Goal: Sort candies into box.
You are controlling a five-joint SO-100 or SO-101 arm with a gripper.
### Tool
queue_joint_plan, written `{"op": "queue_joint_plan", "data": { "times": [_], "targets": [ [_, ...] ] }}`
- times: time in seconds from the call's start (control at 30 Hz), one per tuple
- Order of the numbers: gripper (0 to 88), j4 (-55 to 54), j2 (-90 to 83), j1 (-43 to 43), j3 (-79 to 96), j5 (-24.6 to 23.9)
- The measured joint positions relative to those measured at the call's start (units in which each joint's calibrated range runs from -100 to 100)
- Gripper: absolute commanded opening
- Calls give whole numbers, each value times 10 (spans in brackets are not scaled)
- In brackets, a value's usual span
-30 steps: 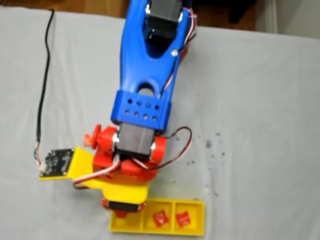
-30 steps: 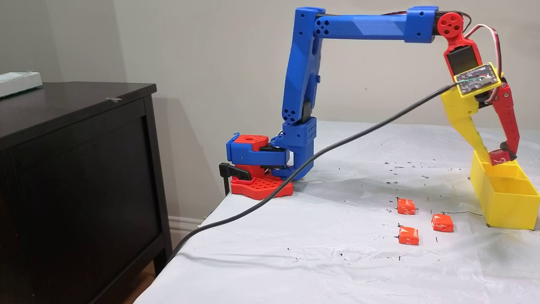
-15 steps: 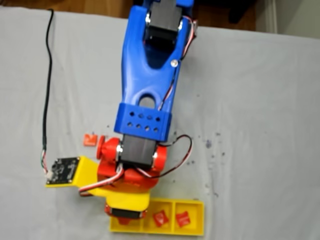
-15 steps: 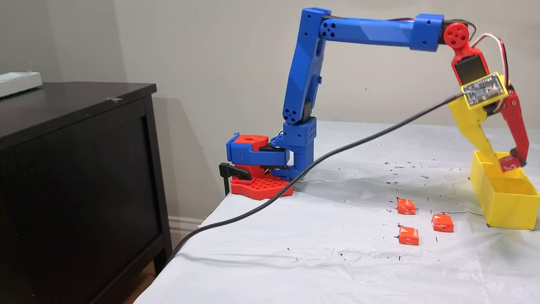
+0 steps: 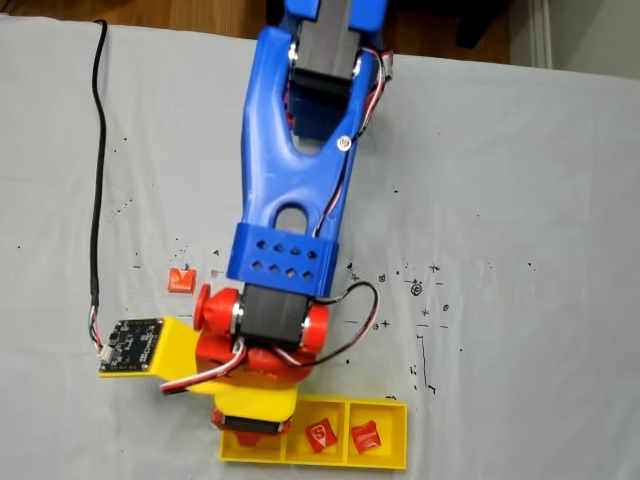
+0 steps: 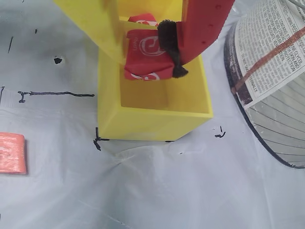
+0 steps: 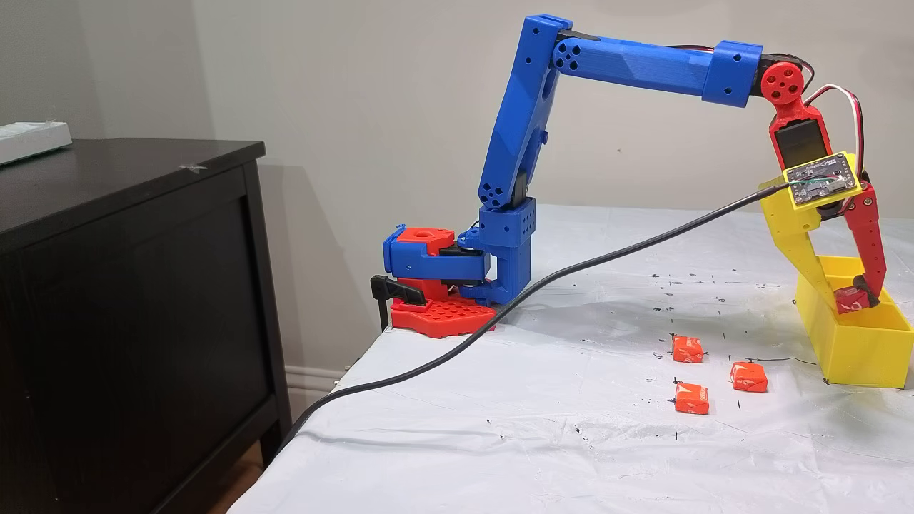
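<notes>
Two candies already sit in the box (image 5: 395, 462), one in the middle compartment (image 5: 319, 436) and one in the right-hand compartment (image 5: 364, 437) as the top-down fixed view shows it. We have a third candy (image 6: 145, 56) clamped in the gripper (image 6: 143, 55), yellow finger on one side, red finger with its black pad on the other. In the wrist view it hangs just over the nearest compartment, whose floor below it looks bare. We read that as the reason for the pose: each earlier candy has its own cell, so this one goes to the free cell.

The side fixed view puts the gripper (image 7: 846, 298) tips down inside the box (image 7: 857, 350) walls, candy (image 7: 850, 300) at about rim level. Going low before letting go makes sense to us: a wrapped sweet dropped from height could bounce out of a shallow tray.

Three candies remain on the surface (image 7: 571, 400) near the box: (image 7: 687, 349), (image 7: 748, 377), (image 7: 692, 398). The wrist view catches one (image 6: 12, 152) at its left edge. The top-down view shows one (image 5: 181, 279) left of the arm.

Our call: roughly halfway. Next step is to open the jaws and lift straight up. Risk is the wrapper sticking to the black pad.

A mesh bowl lined with newsprint (image 6: 276, 76) stands just beside the box, so keep clear on retreat.
</notes>
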Motion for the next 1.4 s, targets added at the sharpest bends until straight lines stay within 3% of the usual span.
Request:
{"op": "queue_joint_plan", "data": {
  "times": [0.27,0.4,0.43,0.6,0.87,1.17,1.4],
  "targets": [
    [232,12,3,2,-8,0],
    [137,22,3,9,-10,2],
    [56,25,3,12,-10,3],
    [12,26,-4,12,-10,2],
    [2,12,-99,14,62,10],
    [2,60,-241,44,242,78],
    [2,6,-354,54,431,107]
  ]
}}
